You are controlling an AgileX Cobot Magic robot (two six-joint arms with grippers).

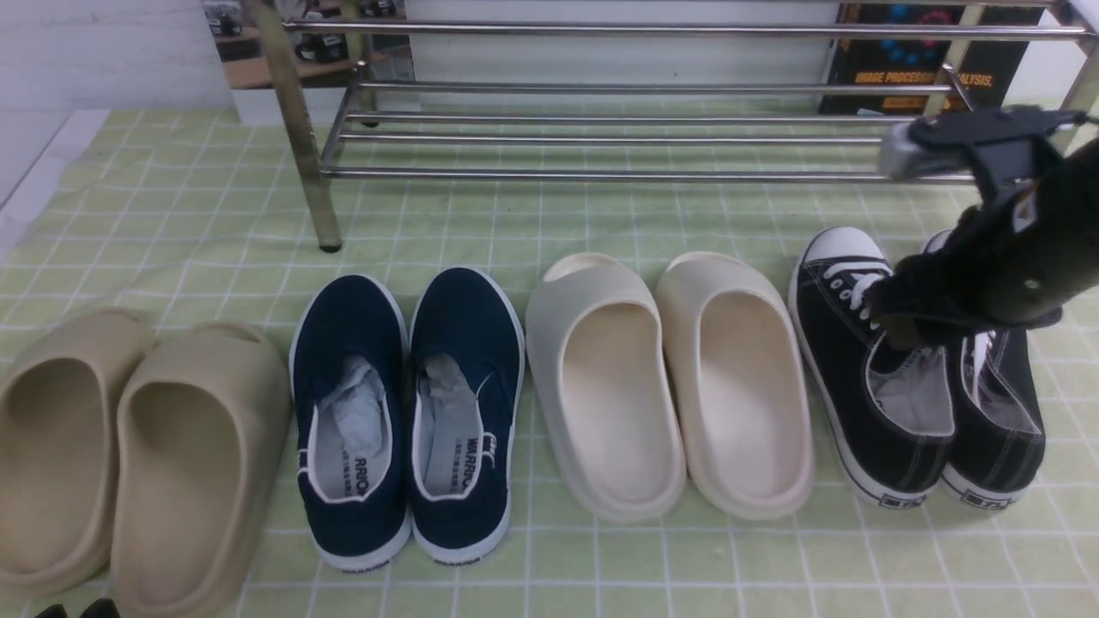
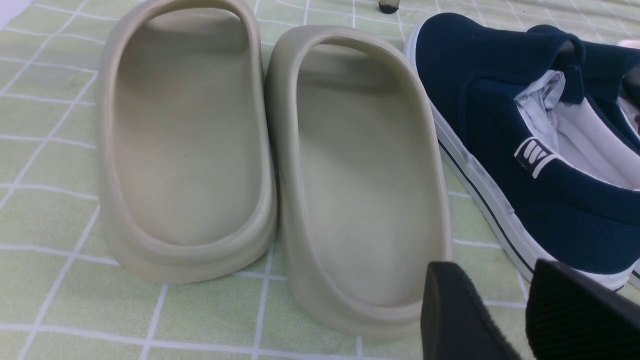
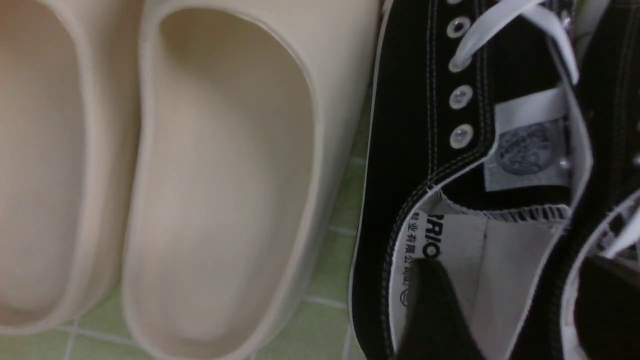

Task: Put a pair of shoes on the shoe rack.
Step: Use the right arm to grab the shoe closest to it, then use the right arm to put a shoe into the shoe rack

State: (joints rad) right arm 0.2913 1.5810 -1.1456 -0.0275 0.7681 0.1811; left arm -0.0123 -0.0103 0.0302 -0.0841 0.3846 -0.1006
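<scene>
The two black canvas sneakers with white laces stand side by side at the right, toes toward the rack: the left one (image 1: 850, 378) and the right one (image 1: 1009, 412). My right gripper (image 1: 932, 330) is above them, open. In the right wrist view (image 3: 510, 285) one finger (image 3: 430, 305) is over the left sneaker (image 3: 400, 150) and the other is over the right sneaker (image 3: 615, 100). The steel-tube shoe rack (image 1: 601, 137) stands behind, its shelves bare. My left gripper (image 2: 492, 272) is open and empty, low by the tan slides.
On the green checked cloth (image 1: 172, 215), left to right, stand tan foam slides (image 1: 129, 446), navy slip-ons (image 1: 412, 403) and cream slides (image 1: 670, 378). The cream slides lie close beside the left sneaker. A rack leg (image 1: 300, 129) stands at the front left.
</scene>
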